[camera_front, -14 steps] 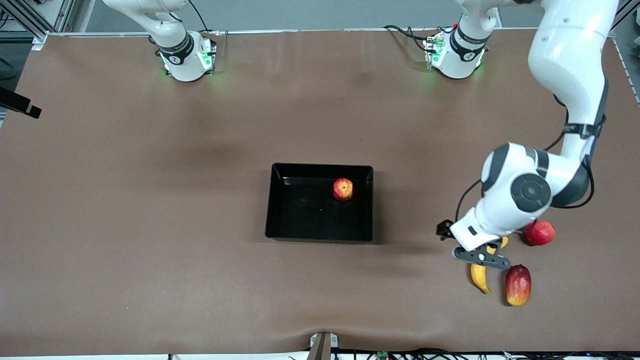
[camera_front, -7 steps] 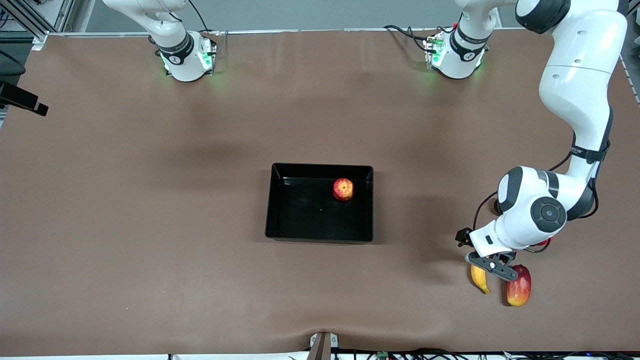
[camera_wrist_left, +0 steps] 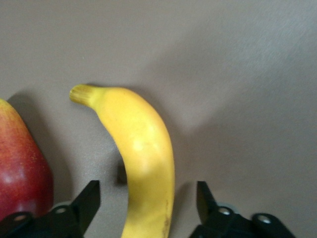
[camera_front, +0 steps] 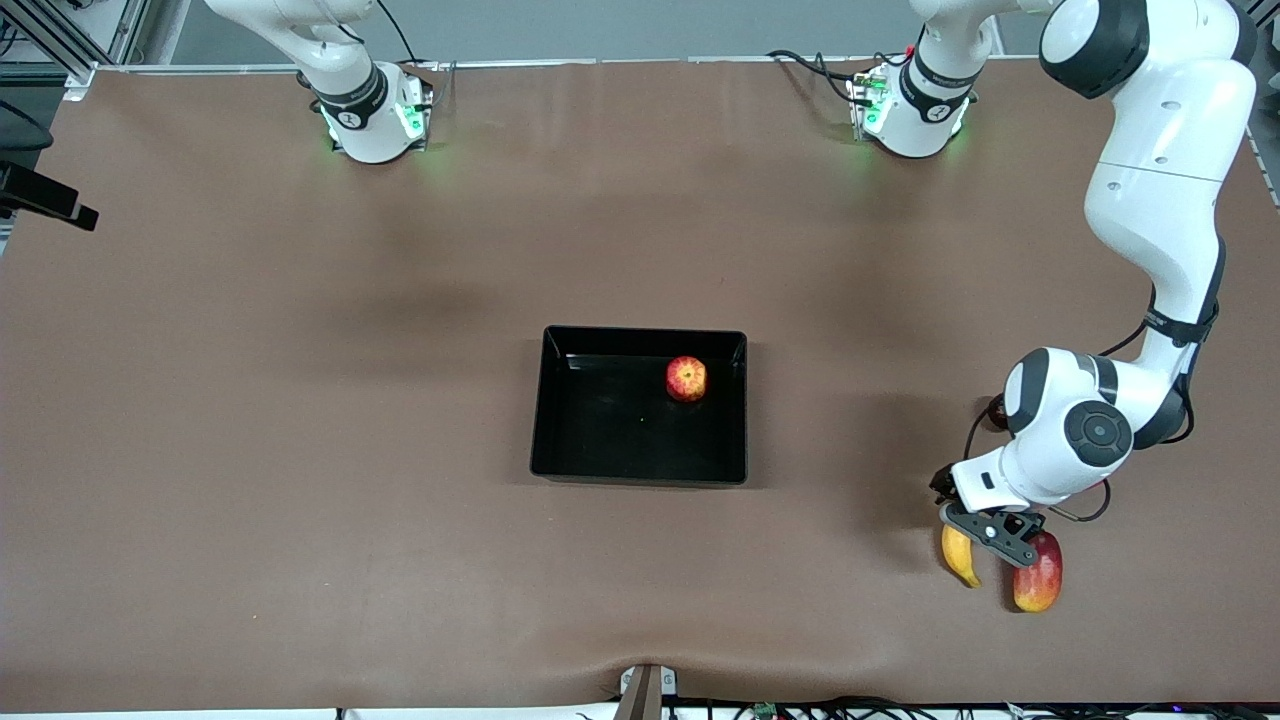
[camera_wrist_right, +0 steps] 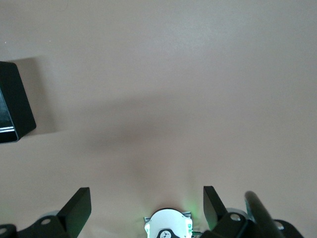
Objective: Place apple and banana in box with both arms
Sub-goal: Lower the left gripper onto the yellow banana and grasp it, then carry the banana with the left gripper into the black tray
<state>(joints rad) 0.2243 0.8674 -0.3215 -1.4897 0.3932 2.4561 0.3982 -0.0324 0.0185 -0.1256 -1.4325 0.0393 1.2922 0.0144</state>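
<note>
the box (camera_front: 640, 470) sits mid-table with the apple (camera_front: 686, 379) in it, near the wall toward the left arm's end. the banana (camera_front: 958, 557) lies on the table at the left arm's end, just beside the mango (camera_front: 1040, 585). the left gripper (camera_front: 985, 535) straddles the banana, its fingers (camera_wrist_left: 88, 201) either side.

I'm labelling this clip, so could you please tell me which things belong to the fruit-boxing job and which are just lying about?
Part of the job:
- apple, already in the box
- banana, on the table between the left gripper's open fingers
- right gripper, open, waiting up over the table

Just lying about:
- mango beside the banana
- round red fruit, mostly hidden under the left arm
</note>
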